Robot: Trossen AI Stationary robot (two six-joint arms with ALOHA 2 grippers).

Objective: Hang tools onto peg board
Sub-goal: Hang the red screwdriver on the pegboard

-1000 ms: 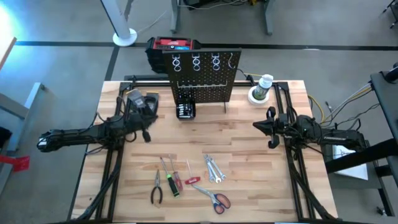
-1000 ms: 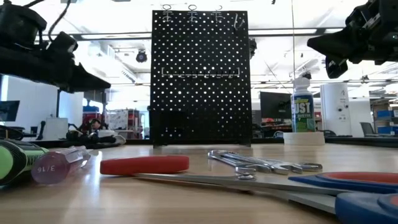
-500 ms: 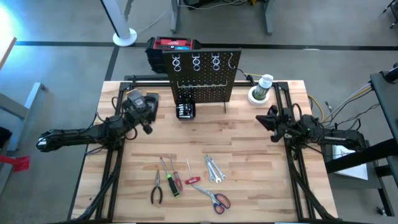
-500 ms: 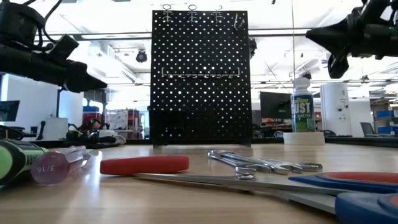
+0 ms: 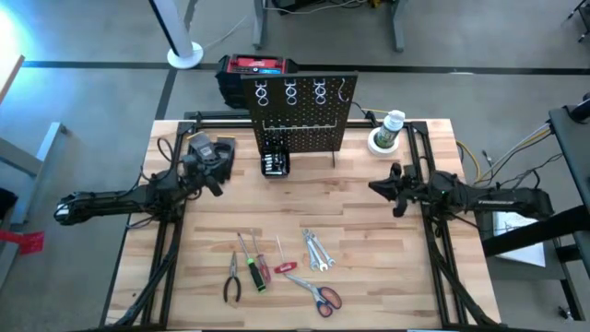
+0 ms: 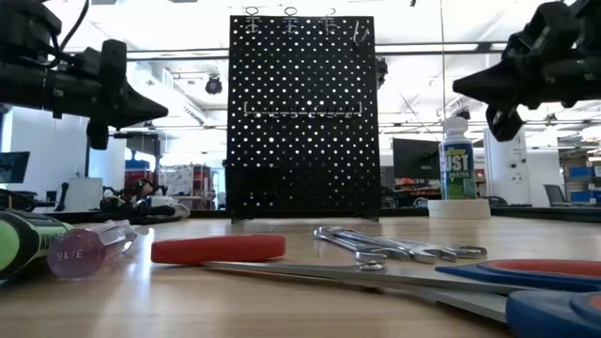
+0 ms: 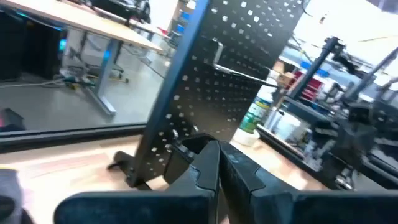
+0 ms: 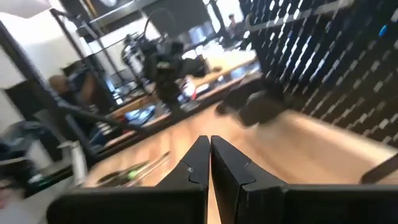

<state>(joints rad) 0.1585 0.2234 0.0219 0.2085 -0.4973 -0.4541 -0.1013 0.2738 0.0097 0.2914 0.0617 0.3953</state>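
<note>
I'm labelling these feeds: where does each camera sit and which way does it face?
High: overhead, looking down; both arms, peg board, scissors.
Low: table height, facing the peg board; both tools above.
Left wrist: behind shut left tool, facing peg board.
Right wrist: behind shut right tool, facing the table.
All share the peg board.

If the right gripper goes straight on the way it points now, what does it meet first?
The right gripper, shut and raised above the table, points across toward the left gripper. Nothing stands between them, so the left gripper likely comes first. The peg board seems to stay off to the side, though depth is unclear.
</note>
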